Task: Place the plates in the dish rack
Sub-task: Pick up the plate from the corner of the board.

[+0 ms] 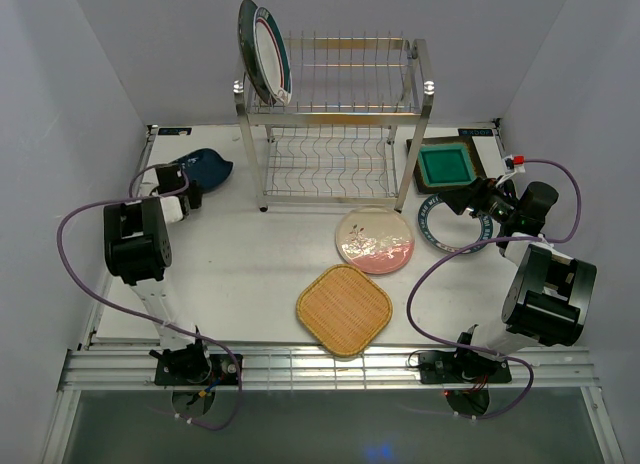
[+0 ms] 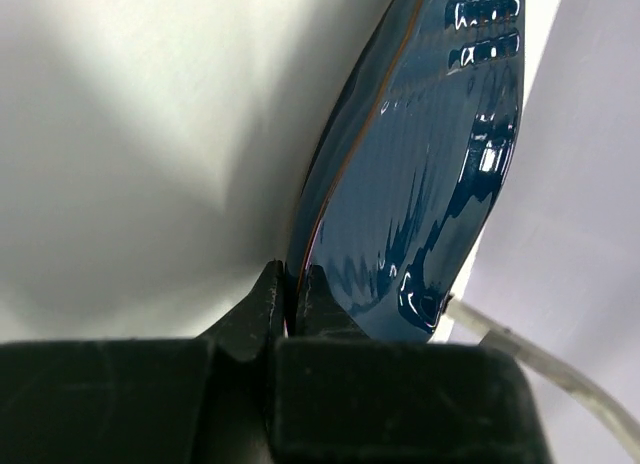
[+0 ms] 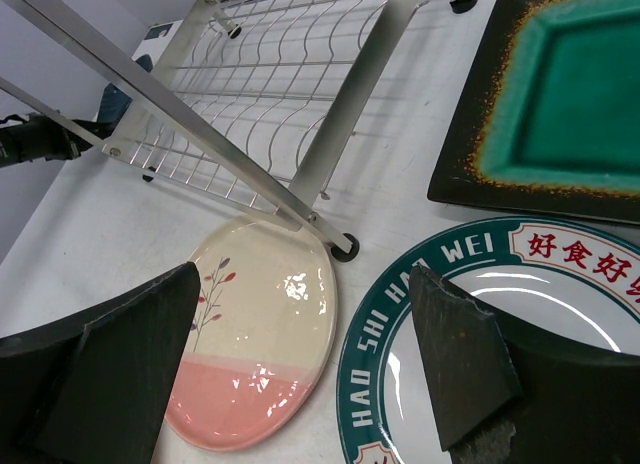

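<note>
The left gripper was clamped on the rim of the dark blue leaf-shaped plate, left of the dish rack. The right gripper held its jaws wide apart above the teal-rimmed white plate, right of the rack.

We are holding our left fingers at the dark blue leaf-shaped plate, left of the dish rack, and hanging our right fingers over the white teal-rimmed plate beside the green square plate. Two plates are standing in the rack's upper tier; the floral plate and orange woven plate are lying on the surface.
</note>
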Robot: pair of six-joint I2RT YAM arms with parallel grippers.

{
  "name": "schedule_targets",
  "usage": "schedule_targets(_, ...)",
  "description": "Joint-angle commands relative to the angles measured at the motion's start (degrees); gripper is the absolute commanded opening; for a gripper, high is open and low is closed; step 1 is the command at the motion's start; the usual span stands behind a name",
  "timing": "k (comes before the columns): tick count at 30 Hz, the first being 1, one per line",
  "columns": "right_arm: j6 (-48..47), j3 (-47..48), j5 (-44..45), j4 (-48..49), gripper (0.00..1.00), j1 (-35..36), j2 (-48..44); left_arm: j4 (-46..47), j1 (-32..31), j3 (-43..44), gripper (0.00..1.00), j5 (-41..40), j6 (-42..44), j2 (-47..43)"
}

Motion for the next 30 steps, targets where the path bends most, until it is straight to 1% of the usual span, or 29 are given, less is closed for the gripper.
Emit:
schedule_targets(1,0.5,0.3,-0.8,2.5,0.9,-0.4,-0.6,-0.7,-1.4,-3.5,0.0,-3.8,-3.3,-9.3)
schedule_targets(5,0.4,0.2,-0.8,2.5,0.9,-0.4,-0.7,-1.7,-1.6,-5.7,0.0,-6.5,-3.0,-14.1)
schedule_targets(8,0.5,0.2,-0.8,2.5,0.9,-0.4,-0.5,-3.6,-2.0,-6.2,0.0,-6.7,-3.8,-17.1)
schedule_targets(13,0.5,0.2,-1.1,2.6,0.9,-0.4,-0.6,-8.6,-3.2,-3.7,0.0,-6.7,-2.9,-21.3)
schedule_targets(15,0.6,0.3,-1.2,2.6,0.9,-0.4,-0.5,-12.9,-3.8,-2.5,0.0,-8.4,-1.6,-24.4)
schedule_targets(16,0.6,0.3,-1.3,2.6,0.9,-0.4,-0.5,-13.5,-4.0,-2.4,0.0,-9.2,-1.3,-25.6)
schedule_targets(17,0.6,0.3,-1.3,2.5,0.9,-0.4,-0.5,-14.0,-4.3,-3.1,0.0,-9.9,-0.4,-27.0)
schedule_targets(18,0.6,0.3,-1.3,2.5,0.91,-0.5,-0.7,-14.5,-5.1,-4.0,0.0,-12.6,-0.2,-30.1)
schedule_targets(20,0.6,0.1,-1.1,2.5,0.9,-0.5,-0.8,-14.5,-5.7,-6.3,0.0,-14.7,-0.3,-32.9)
schedule_targets(26,0.5,-0.1,-0.9,2.5,0.9,-0.5,-1.4,-15.4,-6.9,-8.9,0.0,-15.1,0.5,-39.1)
schedule_targets(30,0.4,0.0,-1.1,2.5,0.9,-0.5,-1.3,-15.3,-9.7,-12.1,0.0,-20.1,2.1,-44.4)
